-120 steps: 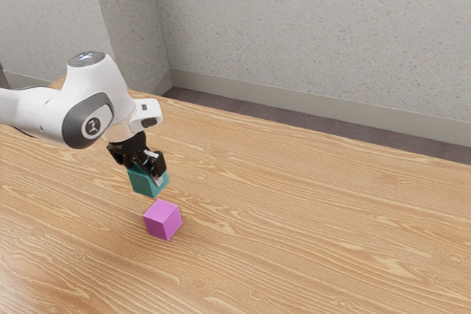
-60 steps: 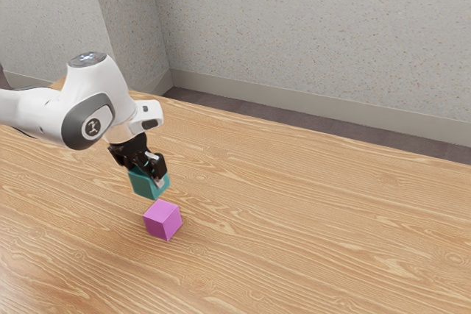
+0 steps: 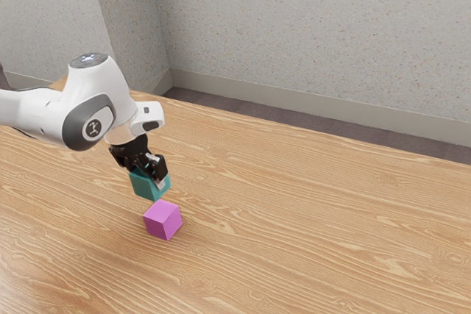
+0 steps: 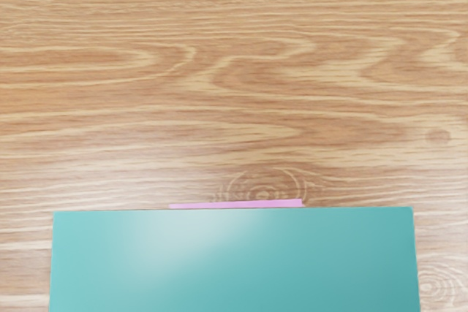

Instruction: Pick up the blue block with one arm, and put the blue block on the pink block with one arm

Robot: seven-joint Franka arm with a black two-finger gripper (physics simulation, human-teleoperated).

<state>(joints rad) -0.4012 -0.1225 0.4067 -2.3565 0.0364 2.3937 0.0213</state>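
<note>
Teal block (image 3: 149, 186) (image 4: 234, 261), a smooth cube, is pinched by the black gripper (image 3: 149, 173) and held off the wood-grain table (image 3: 309, 204). Pink block (image 3: 162, 219) (image 4: 235, 204), a matte cube, is seen just under the hand; contact between the cubes cannot be told.

The black two-finger pincer (image 3: 150, 174) clamps a plain teal-blue cube block (image 3: 149, 187) (image 4: 234, 261), whose broad face carries a pale sheen in the wrist view. Just below the pincer, a plain magenta-pink cube block (image 3: 162, 219) (image 4: 235, 204) peeks out as a thin pink strip beyond the teal edge. Under both, the light oak wooden table (image 3: 309, 204) (image 4: 234, 71) has wavy brown grain and ringed knots. Behind the pincer, the glossy white robot arm (image 3: 81, 108) has a grey joint cap. Beyond it stands the speckled grey wall (image 3: 316, 27).
</note>
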